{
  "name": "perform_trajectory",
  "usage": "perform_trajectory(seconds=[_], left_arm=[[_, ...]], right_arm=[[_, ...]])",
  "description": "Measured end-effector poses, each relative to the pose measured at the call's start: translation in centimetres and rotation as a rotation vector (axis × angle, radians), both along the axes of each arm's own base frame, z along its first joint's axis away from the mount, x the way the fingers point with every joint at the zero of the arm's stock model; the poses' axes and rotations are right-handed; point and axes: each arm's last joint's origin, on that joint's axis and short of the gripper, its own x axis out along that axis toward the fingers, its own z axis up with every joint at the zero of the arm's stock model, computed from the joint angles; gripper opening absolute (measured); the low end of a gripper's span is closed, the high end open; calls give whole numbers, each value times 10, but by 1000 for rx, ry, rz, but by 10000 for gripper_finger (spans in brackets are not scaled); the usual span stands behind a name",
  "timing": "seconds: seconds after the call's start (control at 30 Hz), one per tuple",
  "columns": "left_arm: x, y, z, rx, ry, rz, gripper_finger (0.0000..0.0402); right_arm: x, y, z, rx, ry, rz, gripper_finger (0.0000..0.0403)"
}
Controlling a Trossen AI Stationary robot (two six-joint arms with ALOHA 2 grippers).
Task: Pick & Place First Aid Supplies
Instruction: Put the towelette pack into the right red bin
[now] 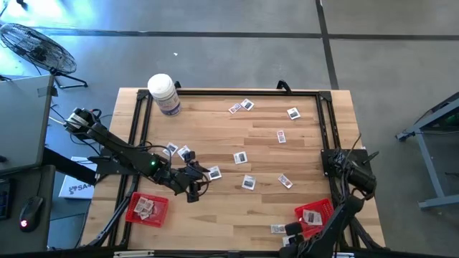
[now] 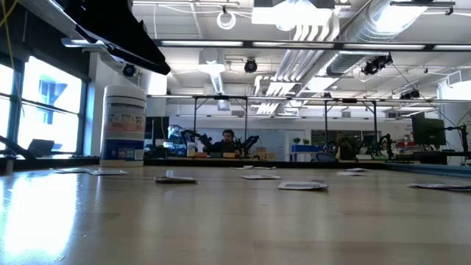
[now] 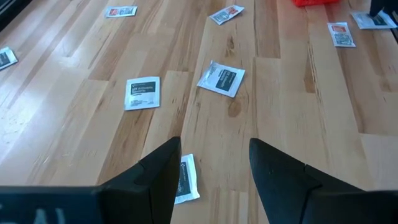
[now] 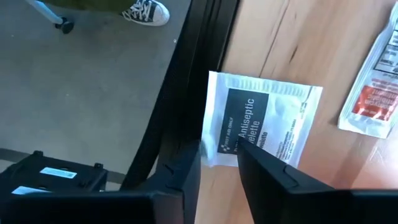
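Packets (image 1: pixel 244 157) lie scattered over the worktop (image 1: pixel 215 215) between the two red trays (image 1: pixel 147 208), still to be gathered. My left end effector (image 1: pixel 193 188) hangs part open and empty just beside the left tray, poised over one packet (image 3: pixel 185 180). My right end effector (image 4: pixel 219 163), by the right tray, stands part open around an antiseptic packet's (image 4: pixel 261 124) edge; whether it grips, I cannot tell.

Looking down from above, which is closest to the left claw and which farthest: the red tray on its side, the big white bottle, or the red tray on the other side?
From the left gripper:
1. The left red tray, just beside it near the table's front edge.
2. The white bottle, at the far back edge.
3. The right red tray, across the table by the right arm.
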Motion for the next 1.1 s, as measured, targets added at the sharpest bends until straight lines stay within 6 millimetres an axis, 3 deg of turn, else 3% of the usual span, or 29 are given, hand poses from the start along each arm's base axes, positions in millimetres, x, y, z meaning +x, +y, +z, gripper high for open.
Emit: perform_trajectory(seconds=[0.27,0.63,0.87,1.0,1.1], left_arm=[[0,0,0,2,0,2,186],[0,0,0,2,0,2,186],[0,0,0,2,0,2,186],[0,0,0,3,0,2,186],[0,0,0,3,0,2,186]], right_arm=[[-2,-2,-2,-64,-60,-13,70],[-1,-4,-2,-74,-66,-54,61],[-1,-4,-1,-54,-46,-122,9],[-1,-9,12,-29,-46,-192,7],[3,-16,40,32,-88,-258,2]])
